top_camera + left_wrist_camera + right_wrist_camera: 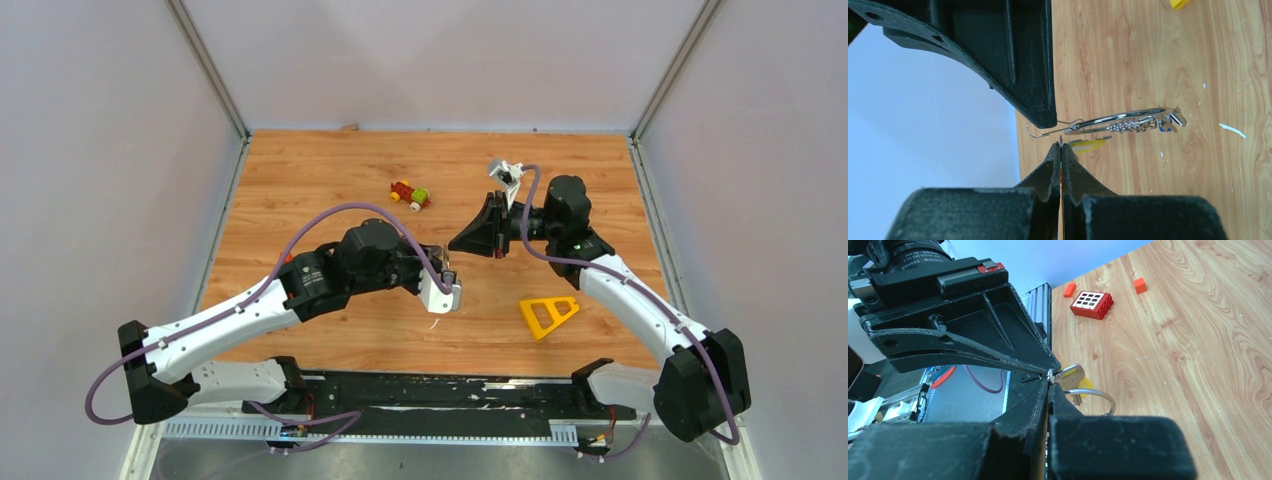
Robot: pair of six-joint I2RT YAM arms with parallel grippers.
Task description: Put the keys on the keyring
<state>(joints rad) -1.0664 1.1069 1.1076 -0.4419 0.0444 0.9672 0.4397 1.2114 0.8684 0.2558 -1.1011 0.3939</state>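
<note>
Threading the yellow-tagged key (1087, 145) onto the keyring (1120, 119) above the bench (1148, 200).
Left hand (1061, 150) pinches the key, right hand (1049, 387) clamps the keyring's wire end; any misalignment may spring the wire free, dropping both.

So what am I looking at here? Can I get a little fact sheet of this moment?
Setting: wooden table, two robot arms meeting mid-table
Left end effector: shut, apparently pinching the yellow-tagged key
Right end effector: shut, apparently on the keyring
Keyring: juts from the right tip, other keys bunched at its far end
Bystanders: toy car, yellow triangle, both lying apart from the arms
Status: yellow-tagged key beside the ring, seemingly not threaded yet
</note>
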